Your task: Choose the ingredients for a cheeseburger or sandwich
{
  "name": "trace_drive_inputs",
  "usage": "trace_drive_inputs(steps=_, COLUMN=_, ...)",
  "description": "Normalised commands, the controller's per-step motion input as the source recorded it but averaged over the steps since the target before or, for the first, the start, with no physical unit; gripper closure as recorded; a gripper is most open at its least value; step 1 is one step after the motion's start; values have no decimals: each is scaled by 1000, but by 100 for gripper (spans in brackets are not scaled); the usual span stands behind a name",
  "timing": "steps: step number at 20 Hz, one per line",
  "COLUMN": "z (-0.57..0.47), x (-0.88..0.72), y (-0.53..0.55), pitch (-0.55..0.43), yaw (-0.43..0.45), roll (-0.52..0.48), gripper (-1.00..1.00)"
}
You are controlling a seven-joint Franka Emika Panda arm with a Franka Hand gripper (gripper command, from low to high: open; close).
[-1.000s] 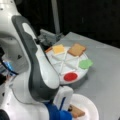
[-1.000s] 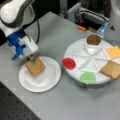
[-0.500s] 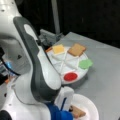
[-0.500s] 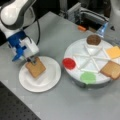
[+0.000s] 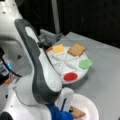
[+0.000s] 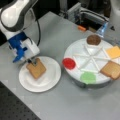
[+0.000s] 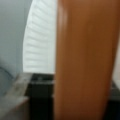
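Both front views look down — wrist view close on toast [image 7: 85, 62].

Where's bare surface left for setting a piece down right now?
Most of the white plate is bare toward a front view's right and bottom of the toast square, where the end effector sits. The tray has empty centre wedges; its rim is crowded with patty, cheese, toast, leaf and red disc.

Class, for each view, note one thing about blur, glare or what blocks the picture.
In a front view, the arm fills the foreground and hides most of the plate. In a front view the table is evenly lit, and the toast by the gripper shows softly. In the wrist view, toast looms close and blurred, covering much of the frame.
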Motion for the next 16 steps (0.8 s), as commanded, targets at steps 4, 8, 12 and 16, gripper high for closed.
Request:
trace_drive_inputs(steps=4, z=-39, x=234, y=-147, pitch=-108, yaw=105, roll=158, gripper=-100)
trace_drive_inputs(steps=8, z=-31, x=213, y=-159, pitch=-106, yaw=106, roll=150, gripper=-100)
trace_drive_inputs(steps=12, z=-29, x=187, y=-204, pitch=-101, yaw=122, roll=140, gripper=-100)
trace_drive_inputs(steps=16, z=-18, x=171, y=-212, pitch=-96, yaw=137, roll=138, gripper=-100)
